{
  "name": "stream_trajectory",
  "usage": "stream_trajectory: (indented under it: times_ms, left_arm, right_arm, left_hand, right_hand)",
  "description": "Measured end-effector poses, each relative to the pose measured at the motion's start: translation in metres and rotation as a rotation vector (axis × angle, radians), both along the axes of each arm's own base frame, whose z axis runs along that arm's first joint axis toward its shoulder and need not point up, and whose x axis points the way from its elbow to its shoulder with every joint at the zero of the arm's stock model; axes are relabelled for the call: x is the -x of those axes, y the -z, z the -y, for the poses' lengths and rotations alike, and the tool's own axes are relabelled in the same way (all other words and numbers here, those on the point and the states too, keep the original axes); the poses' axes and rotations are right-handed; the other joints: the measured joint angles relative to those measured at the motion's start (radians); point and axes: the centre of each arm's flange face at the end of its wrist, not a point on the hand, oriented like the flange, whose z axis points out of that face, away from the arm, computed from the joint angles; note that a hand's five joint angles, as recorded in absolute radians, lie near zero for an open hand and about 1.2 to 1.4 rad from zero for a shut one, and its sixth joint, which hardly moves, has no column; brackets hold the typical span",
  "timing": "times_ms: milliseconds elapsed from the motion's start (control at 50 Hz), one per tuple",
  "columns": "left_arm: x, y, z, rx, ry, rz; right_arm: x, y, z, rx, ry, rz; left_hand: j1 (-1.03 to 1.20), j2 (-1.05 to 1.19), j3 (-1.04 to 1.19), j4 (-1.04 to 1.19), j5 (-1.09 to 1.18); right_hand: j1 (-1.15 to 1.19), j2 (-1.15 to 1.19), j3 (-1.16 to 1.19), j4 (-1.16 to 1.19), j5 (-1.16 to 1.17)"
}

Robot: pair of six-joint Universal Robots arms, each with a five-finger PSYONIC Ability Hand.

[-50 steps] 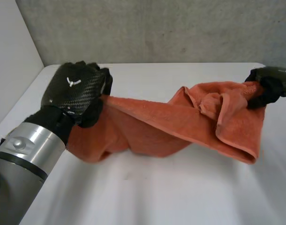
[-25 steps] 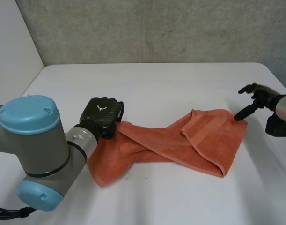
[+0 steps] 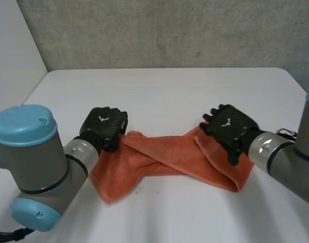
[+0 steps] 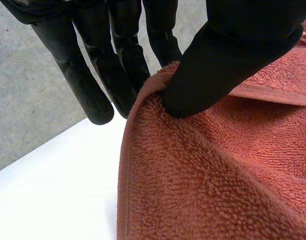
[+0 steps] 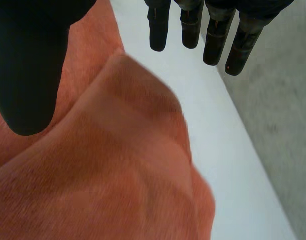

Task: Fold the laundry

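Right hand (image 3: 230,126) newly above right end of towel (image 3: 164,154), fingers (image 5: 192,30) straight.

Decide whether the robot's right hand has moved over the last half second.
Yes. The right hand has come in from near the table's right edge and is now over the towel's right end.

Right hand (image 5: 27,65) over orange towel (image 5: 117,165); fingers (image 5: 158,30) straight, their tips clear of the cloth; thumb above the towel, contact unclear; a rounded fold humps below the fingertips; white table (image 5: 228,150) beside; grey surface (image 5: 288,125) past its edge.
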Motion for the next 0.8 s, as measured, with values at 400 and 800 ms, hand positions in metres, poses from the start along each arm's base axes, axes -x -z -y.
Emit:
stream_trajectory:
  times_ms: [400,800]
  left_arm:
    - [-0.003,0.001,-0.001,-0.004,-0.006,0.002]
    - [-0.016,-0.01,-0.001,0.014,-0.039,0.0]
  right_arm:
    - [-0.035,0.043,0.018,0.19,-0.096,-0.18]
    - [0.02,-0.042,0.059,0.22,0.294,0.149]
  left_hand:
    - [-0.001,0.0,0.0,0.0,0.0]
    - [-0.001,0.0,0.0,0.0,0.0]
  right_hand:
    - [0.601,0.739,0.741,0.71,0.67]
    - [0.764,0.96,0.968,0.953,0.903]
